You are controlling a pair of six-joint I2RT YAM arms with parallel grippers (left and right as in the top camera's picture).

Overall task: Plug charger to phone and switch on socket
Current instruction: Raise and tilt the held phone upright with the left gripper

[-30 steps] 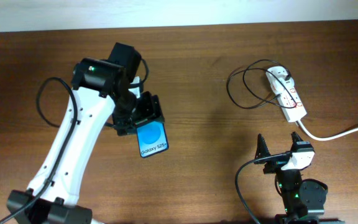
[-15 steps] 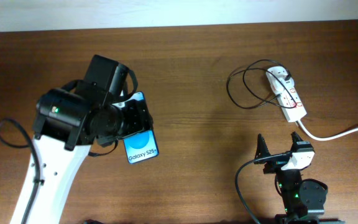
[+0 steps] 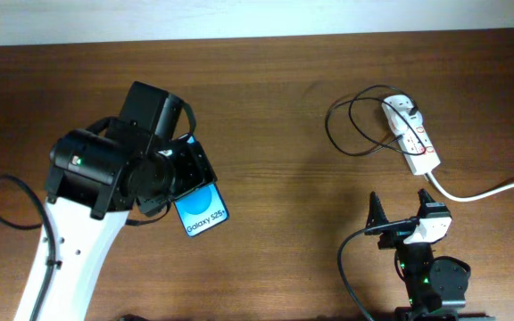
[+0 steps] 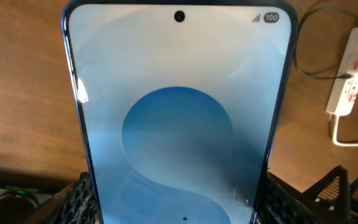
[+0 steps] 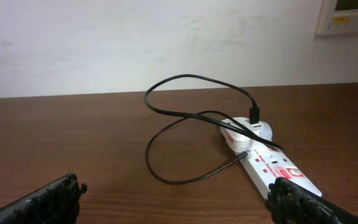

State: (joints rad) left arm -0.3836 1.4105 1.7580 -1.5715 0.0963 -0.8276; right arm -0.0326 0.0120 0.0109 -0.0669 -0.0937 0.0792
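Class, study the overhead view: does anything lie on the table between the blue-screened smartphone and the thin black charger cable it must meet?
Nothing visible does. Between the slim blue-screened smartphone and the looped thin black charger cable beside the white power strip lies only bare brown wooden table.

Phone [image 3: 200,210] screen glowing blue, with dark "Galaxy S25+" lettering across it. Up close it's pale grey-blue with a deeper blue round swirl, dark edges all round. Surface [image 3: 284,107] is dark reddish-brown, wood-grained. Socket [image 3: 411,135] is white with little red marks along it, and its thick cord [image 3: 460,198] is white too. Charger [image 5: 194,76] cable is thin and black. Left arm [image 3: 70,250] is white with black joints. Wall [image 5: 135,43] is off-white.
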